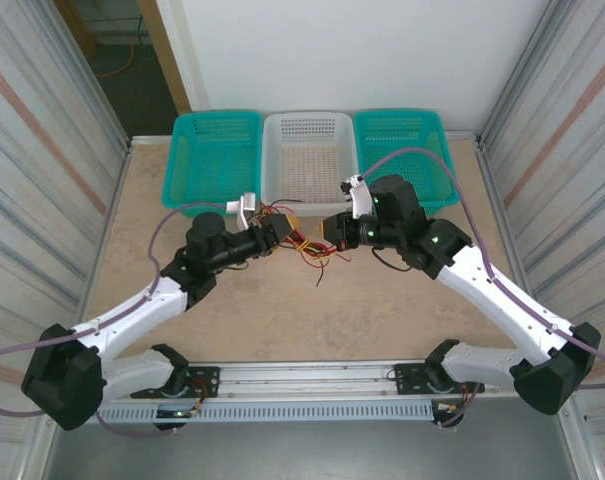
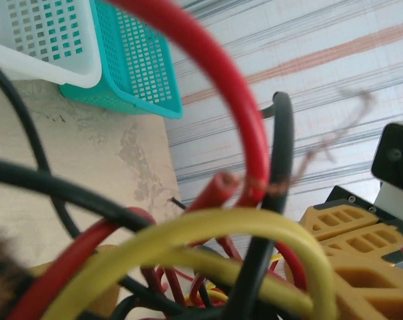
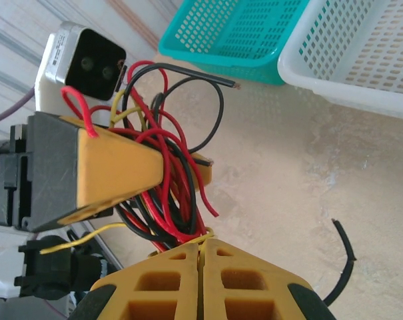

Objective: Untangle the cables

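Desk (image 1: pixel 282 330): beige top, both arms reach in from my near edge and meet around the middle.
Right gripper (image 3: pixel 202 241): on my right wrist cam the jaws are pressed flat together, with a yellow strand of the cables (image 1: pixel 307 245) nipped right at the tip.
Left gripper (image 1: pixel 280 234): nose to nose with the right one and buried in the tangle. Loops run over and behind its yellow finger, and those jaws are gaping.
Cables: one messy bundle of red, black and yellow wires strung between the two grippers mid-desk. A few red ends trail back toward me, and on the left wrist cam the loops sit right up against the lens.
Black wire (image 3: pixel 344 257): a loose curl hanging in the air by the right gripper, apart from the bundle on the right wrist cam.
Baskets: three in a row along the far edge, left teal basket (image 1: pixel 217 116), white basket (image 1: pixel 310 117), right teal basket (image 1: pixel 397 113), all behind the tangle.
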`<state>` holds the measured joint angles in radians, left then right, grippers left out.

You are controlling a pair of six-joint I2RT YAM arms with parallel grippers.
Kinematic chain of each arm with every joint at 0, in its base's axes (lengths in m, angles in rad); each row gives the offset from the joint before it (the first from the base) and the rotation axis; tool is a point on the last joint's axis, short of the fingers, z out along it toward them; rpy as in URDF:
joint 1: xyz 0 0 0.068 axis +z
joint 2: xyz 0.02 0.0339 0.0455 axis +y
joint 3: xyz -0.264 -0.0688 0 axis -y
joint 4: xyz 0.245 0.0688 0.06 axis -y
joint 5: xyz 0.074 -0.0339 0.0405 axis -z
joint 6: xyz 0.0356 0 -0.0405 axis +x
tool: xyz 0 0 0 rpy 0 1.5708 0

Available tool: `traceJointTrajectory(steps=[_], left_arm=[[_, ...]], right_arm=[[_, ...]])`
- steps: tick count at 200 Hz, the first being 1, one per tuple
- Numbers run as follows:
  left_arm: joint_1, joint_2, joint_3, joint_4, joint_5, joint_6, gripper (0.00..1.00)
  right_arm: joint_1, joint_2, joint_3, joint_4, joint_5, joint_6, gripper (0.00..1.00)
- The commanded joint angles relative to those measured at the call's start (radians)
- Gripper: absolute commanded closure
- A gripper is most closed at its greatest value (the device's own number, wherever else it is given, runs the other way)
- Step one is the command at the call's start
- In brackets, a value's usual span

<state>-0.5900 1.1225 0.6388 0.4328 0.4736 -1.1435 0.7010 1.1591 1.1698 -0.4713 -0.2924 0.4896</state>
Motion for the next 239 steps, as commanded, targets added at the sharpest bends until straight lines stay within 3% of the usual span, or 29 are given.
traceJointTrajectory(steps=[1, 20, 56, 65, 77, 94, 103, 112, 129, 147, 163, 173, 213, 239], left_arm=[[0.008, -0.015, -0.01, 0.018, 0.038, 0.003, 0.52], [0.007, -0.012, -0.007, -0.003, 0.054, 0.014, 0.77], [0.007, -0.011, -0.013, 0.027, 0.06, 0.033, 1.0], [0.009, -0.016, -0.014, 0.026, 0.042, 0.045, 1.0], [0.009, -0.025, -0.012, 0.016, 0.018, 0.066, 1.0], [0.015, -0.043, -0.005, -0.023, -0.023, 0.097, 1.0], [0.027, -0.056, -0.005, -0.047, -0.044, 0.108, 1.0], [0.046, -0.069, -0.009, -0.059, -0.053, 0.112, 1.0], [0.079, -0.084, -0.026, -0.031, -0.033, 0.116, 1.0], [0.099, -0.083, -0.009, -0.043, 0.013, 0.162, 1.0], [0.105, -0.074, 0.022, -0.079, 0.055, 0.212, 1.0], [0.108, -0.065, 0.04, -0.105, 0.074, 0.235, 1.0], [0.122, -0.027, 0.053, -0.082, 0.143, 0.223, 1.0], [0.121, -0.024, 0.041, -0.039, 0.157, 0.204, 1.0]], right_arm=[[-0.006, -0.006, -0.007, 0.043, -0.022, 0.021, 1.0], [-0.006, -0.001, -0.005, 0.049, -0.026, 0.024, 1.0], [-0.001, 0.014, 0.016, 0.046, -0.026, 0.03, 1.0], [0.0, 0.015, 0.026, 0.027, -0.001, 0.028, 1.0], [0.001, 0.006, 0.041, -0.008, 0.064, 0.023, 0.8], [0.013, -0.029, 0.06, -0.08, 0.252, 0.017, 0.27], [0.027, -0.052, 0.067, -0.116, 0.343, 0.023, 0.16], [0.045, -0.076, 0.067, -0.138, 0.433, 0.031, 0.13], [0.081, -0.136, 0.02, -0.111, 0.53, 0.032, 0.14], [0.069, -0.227, -0.071, -0.012, 0.437, 0.028, 0.37], [0.008, -0.258, -0.104, 0.055, 0.136, 0.022, 0.34], [-0.027, -0.23, -0.08, 0.043, 0.035, 0.044, 0.35], [-0.041, -0.092, 0.0, -0.033, -0.068, 0.014, 0.33], [-0.041, -0.033, 0.03, -0.044, -0.086, 0.012, 0.43]])
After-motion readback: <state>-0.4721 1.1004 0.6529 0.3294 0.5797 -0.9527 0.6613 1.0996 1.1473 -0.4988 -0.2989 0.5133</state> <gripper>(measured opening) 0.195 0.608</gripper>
